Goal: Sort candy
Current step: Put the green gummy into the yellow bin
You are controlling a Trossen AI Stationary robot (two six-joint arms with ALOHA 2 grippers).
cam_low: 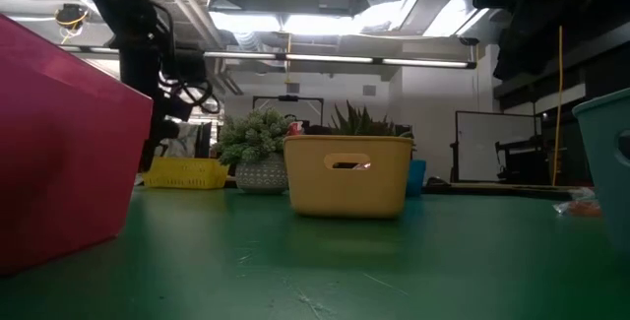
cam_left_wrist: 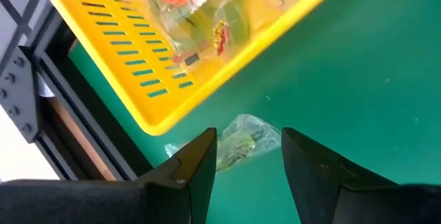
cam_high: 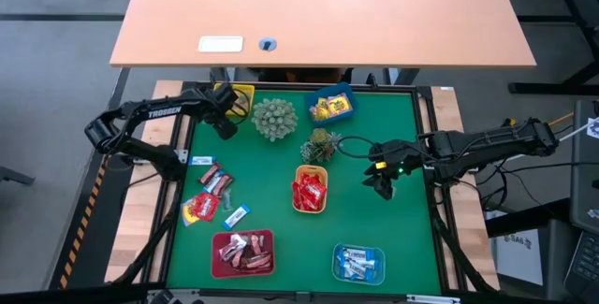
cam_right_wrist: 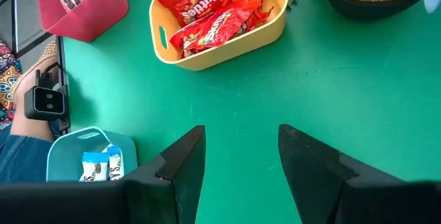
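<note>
Green desk mat, candy part-sorted into trays. Yellow tray at the far left corner; just beside it, one pale green candy lying flat below the spread, empty jaws of the left gripper. Light, crinkly, probably slippery (pinch across the middle); long axis runs roughly from finger to finger. Right gripper waits open near the red-filled tray.

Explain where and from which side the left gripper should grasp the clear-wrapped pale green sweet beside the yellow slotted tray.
Grip the clear-wrapped pale green sweet across its bunched middle, from straight above. It lies flat on the green mat, apart from the yellow slotted tray, and the open left gripper is already above it.
</note>
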